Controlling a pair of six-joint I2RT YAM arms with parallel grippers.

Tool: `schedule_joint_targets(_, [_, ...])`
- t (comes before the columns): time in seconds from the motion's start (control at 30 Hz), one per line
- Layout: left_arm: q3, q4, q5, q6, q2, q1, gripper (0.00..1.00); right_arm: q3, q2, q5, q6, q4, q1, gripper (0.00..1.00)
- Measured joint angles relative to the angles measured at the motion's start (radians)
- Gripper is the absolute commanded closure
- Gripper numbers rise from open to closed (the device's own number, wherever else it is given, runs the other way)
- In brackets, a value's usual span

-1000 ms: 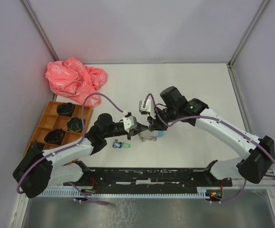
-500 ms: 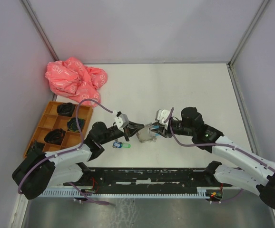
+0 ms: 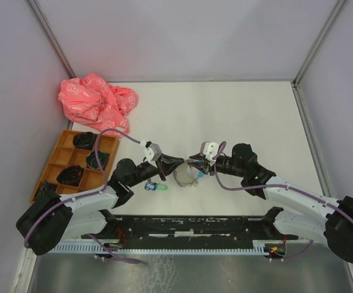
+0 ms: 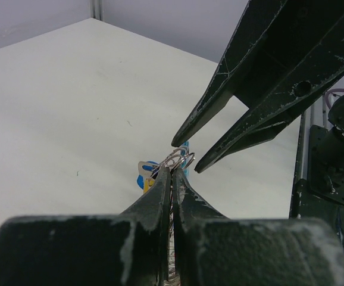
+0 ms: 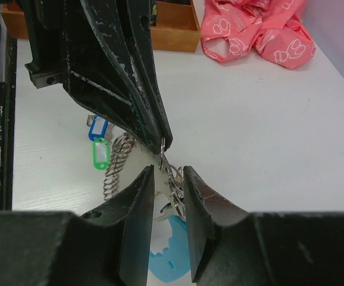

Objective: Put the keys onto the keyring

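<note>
Two grippers meet tip to tip at the keyring.

The left gripper (image 4: 172,174) is pinched tight on the top wire rings of the silvery beaded-chain keyring (image 5: 115,167), which has a light-blue curved piece and hangs above the middle of the white table (image 3: 225,116). The right gripper (image 5: 168,173) faces it, fingers partly apart and straddling those rings; contact is unclear. On the table below lie two small keys (image 3: 155,186) with green and blue plastic tags. Well apart sit a wooden compartment tray (image 3: 57,155) and a crumpled pink plastic bag (image 3: 97,101).
</note>
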Motion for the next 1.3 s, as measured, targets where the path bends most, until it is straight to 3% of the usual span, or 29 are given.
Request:
schedule_joint_targets(0.4, [-0.005,0.028,-0.010,-0.030,0.014,0.000,0.97,-0.002,0.037,-0.025,0.026,0.074,0.000,0.78])
schedule_joint_targets(0.57, [-0.005,0.031,-0.016,-0.034,0.015,0.000,0.97,-0.002,0.048,-0.037,0.028,0.076,-0.001,0.95])
schedule_joint_targets(0.7, [-0.005,0.021,-0.016,-0.033,0.016,0.000,0.85,0.003,0.048,-0.038,0.022,0.055,-0.003,0.99])
schedule_joint_targets(1.0, [0.035,-0.185,-0.018,0.094,-0.090,0.000,0.56,0.255,0.079,-0.040,-0.047,-0.371,-0.003,0.99])
schedule_joint_targets(1.3, [0.090,-0.345,-0.035,0.244,-0.145,-0.007,0.51,0.544,0.216,-0.030,-0.080,-0.760,-0.003,0.99])
